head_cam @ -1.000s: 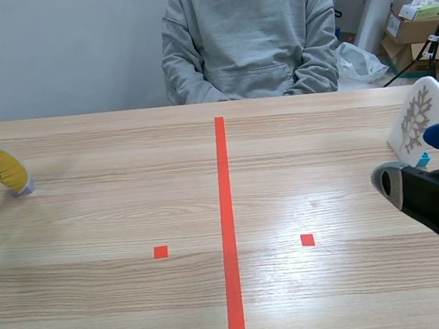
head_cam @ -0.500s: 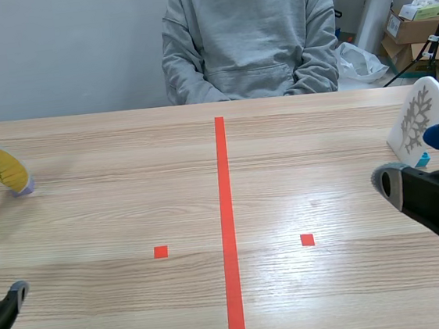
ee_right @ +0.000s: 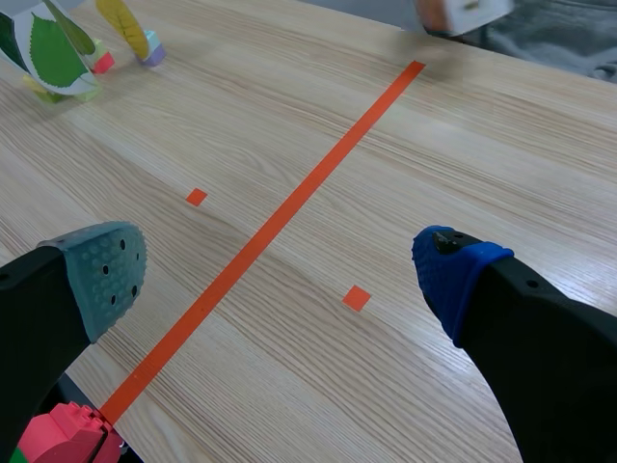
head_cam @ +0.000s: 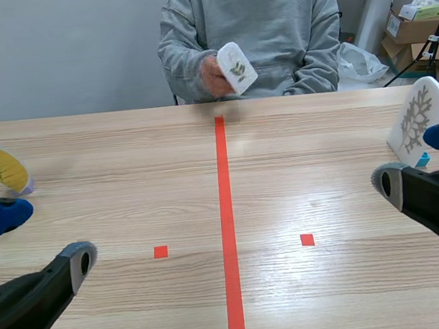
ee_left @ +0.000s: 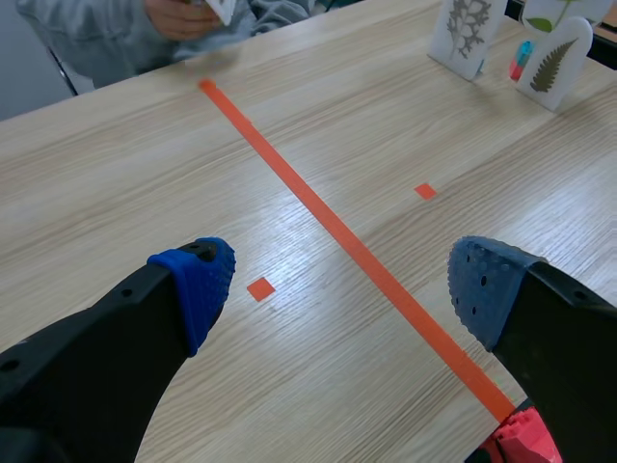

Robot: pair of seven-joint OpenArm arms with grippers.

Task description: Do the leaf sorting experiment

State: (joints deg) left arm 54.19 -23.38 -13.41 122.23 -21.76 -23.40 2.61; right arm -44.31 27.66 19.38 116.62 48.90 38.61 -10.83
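Note:
A person across the table holds up a white card with a small leaf print [head_cam: 236, 67]; in the right wrist view this card [ee_right: 463, 12] is blurred. A yellow leaf card [head_cam: 0, 168] stands at the far left, next to a green leaf card [ee_right: 53, 53]. A white card with a grey branching leaf [head_cam: 417, 120] stands at the far right, beside a fern card [ee_left: 557, 63]. My left gripper [head_cam: 39, 238] hovers open and empty low on the left. My right gripper [head_cam: 419, 159] hovers open and empty just in front of the grey-leaf card.
An orange-red tape line [head_cam: 228, 226] runs down the table's middle, with a small tape square [head_cam: 160, 252] on the left and a second tape square [head_cam: 307, 239] on the right. Cardboard boxes [head_cam: 413, 30] stand behind the table at the right.
My left arm has come up into view at the lower left with its gripper open. The person has raised a hand holding a leaf card. The right arm has stayed put.

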